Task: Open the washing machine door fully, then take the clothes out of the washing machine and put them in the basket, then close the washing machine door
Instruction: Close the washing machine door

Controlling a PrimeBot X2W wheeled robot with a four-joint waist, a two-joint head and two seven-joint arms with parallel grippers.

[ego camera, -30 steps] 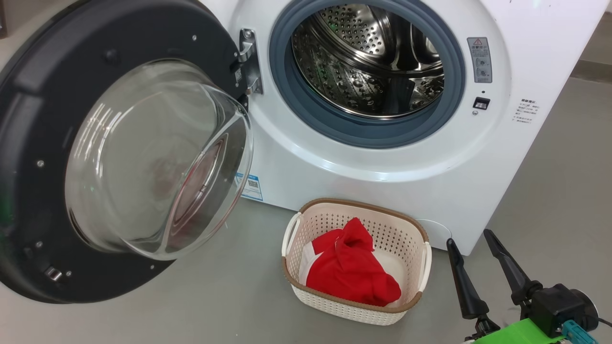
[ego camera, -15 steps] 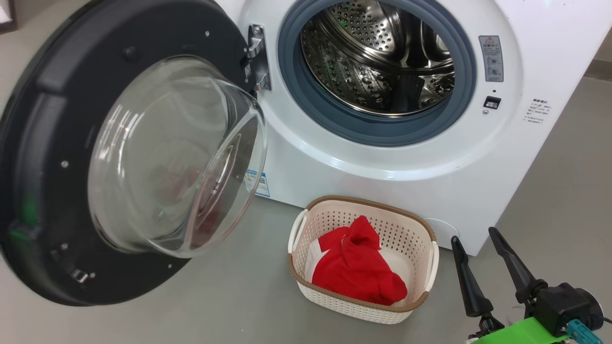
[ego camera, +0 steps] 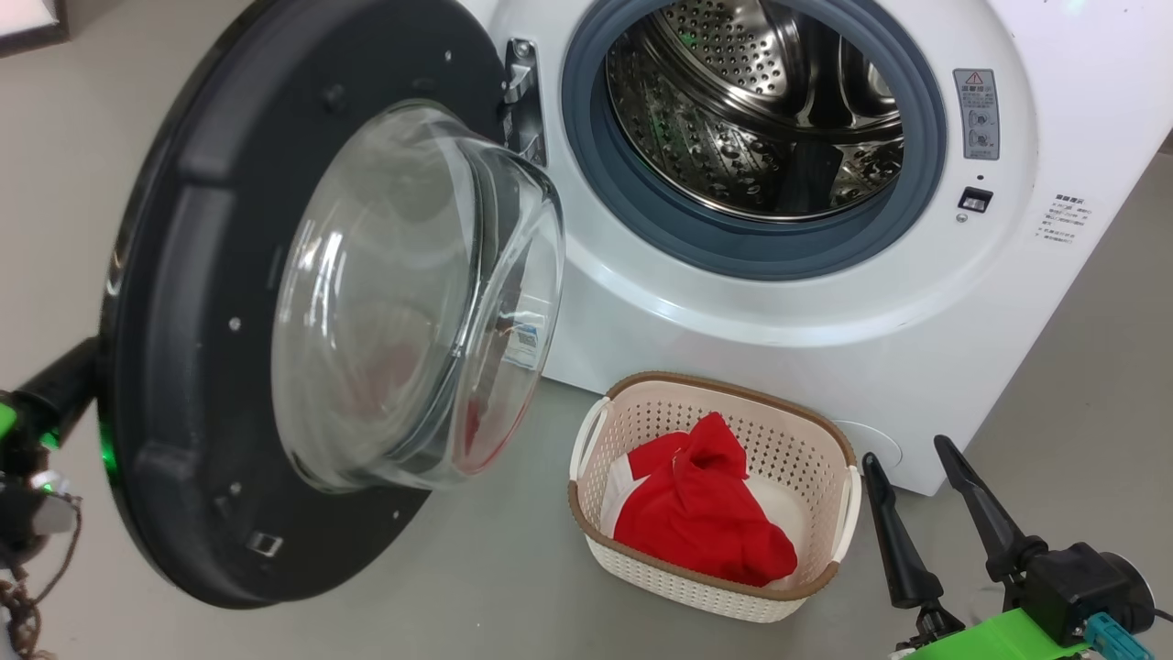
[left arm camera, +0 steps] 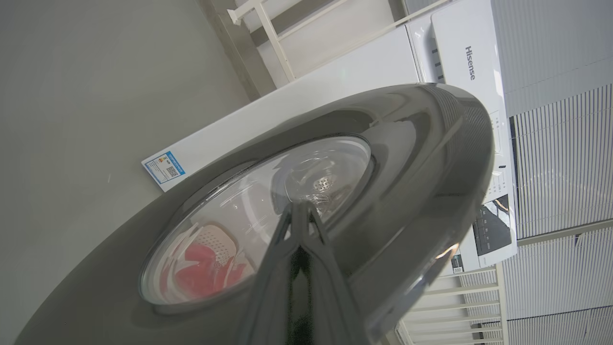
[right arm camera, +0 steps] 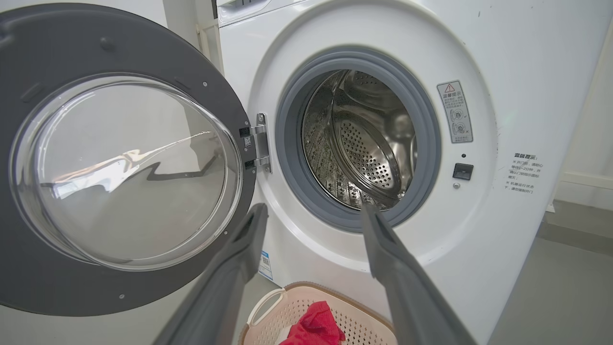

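Head view tells you most of it: the clothes [ego camera: 701, 518] lie in the basket [ego camera: 733, 390] on the floor just before the machine [ego camera: 751, 321], and the drum [ego camera: 751, 119] looks empty. That leaves, as I read it, shutting the door [ego camera: 183, 275], which stands swung out on its hinge [ego camera: 522, 92] at the machine's left.

Your left end effector [ego camera: 50, 399] sits behind the door's far edge. In the left wrist view it [left arm camera: 299, 211] is clenched on nothing, its tips set against the door's glossy outer face where glass meets rim. Actual contact is hard to confirm.

To do this well, push on the black rim rather than the glass. Stay toward the edge away from the hinge, where the door turns easiest. Let the arm follow the door's arc so the tips do not skid across the gloss. Watch the door's lower edge as it passes over the basket.

Your right end effector [ego camera: 905, 456] hangs released and empty just right of the basket. Hold it clear of the door's path. Finish with a firm press so the catch seats in the lock slot [ego camera: 976, 199].
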